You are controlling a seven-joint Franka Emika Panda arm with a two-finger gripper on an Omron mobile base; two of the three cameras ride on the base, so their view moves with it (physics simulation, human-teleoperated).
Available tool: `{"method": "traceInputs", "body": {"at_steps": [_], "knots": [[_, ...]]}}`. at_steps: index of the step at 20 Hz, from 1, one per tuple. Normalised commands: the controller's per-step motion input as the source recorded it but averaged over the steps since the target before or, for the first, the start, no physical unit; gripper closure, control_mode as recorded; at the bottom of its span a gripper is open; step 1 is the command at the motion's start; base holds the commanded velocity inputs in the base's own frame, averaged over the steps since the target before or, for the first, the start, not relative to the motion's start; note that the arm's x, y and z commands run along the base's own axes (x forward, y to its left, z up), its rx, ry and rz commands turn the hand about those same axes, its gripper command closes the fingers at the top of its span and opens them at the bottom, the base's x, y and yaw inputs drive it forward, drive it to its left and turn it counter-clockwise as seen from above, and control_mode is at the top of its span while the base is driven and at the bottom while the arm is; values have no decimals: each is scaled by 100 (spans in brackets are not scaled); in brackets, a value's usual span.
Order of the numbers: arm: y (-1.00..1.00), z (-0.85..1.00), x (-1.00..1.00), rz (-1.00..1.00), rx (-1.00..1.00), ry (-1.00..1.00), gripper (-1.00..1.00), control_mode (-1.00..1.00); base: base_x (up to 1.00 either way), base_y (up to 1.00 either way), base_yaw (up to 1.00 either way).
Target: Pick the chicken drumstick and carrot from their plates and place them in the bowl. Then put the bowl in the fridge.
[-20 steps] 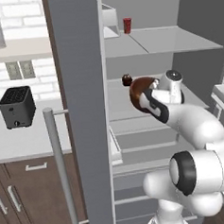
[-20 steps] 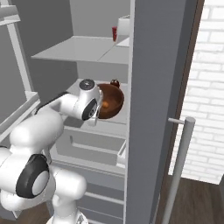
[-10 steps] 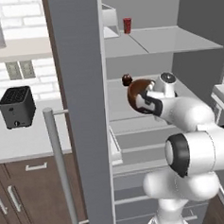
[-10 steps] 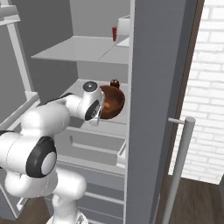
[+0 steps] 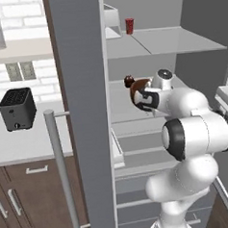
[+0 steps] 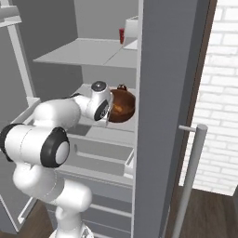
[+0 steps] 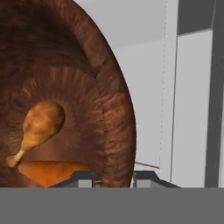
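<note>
We have the bowl (image 7: 78,87) inside the fridge (image 5: 82,113), over the pale middle shelf (image 6: 109,132) that sits below the upper shelf carrying a small red cup (image 5: 129,25). In the hand view the chicken drumstick (image 7: 38,127) lies against the bowl's ribbed inner wall, bone end down, and the carrot (image 7: 52,171) lies just beneath it, so both foods are already loaded. The gripper (image 7: 113,178) is clenched on the bowl's rim, one fingertip on each side of the wall. Compared with a second ago, the arm has raised its elbow and reached further forward and the wrist has drawn closer to the fridge's door edge, while the bowl has kept roughly its place over the shelf. We judge this as settling the bowl for set-down, with release the only step left. We cannot tell whether its base touches the shelf yet. The bowl is glossy reddish-brown, deep and round, with wood-like grain running in rings. The drumstick is golden and smooth, the carrot a flat orange wedge. The shelf is matte pale grey, the fridge body dull steel with a long bar handle (image 5: 62,172); beside the fridge a black toaster (image 5: 18,109) stands on the counter.
</note>
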Motion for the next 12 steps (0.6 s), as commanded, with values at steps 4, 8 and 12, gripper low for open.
{"method": "traceInputs", "body": {"at_steps": [4,8,12], "knots": [[0,-1,2,0,0,-14,-100,-100,0,0,0],[1,11,-7,0,0,-20,-100,-100,0,0,0],[0,67,-71,0,0,-13,-100,-100,0,0,0]]}}
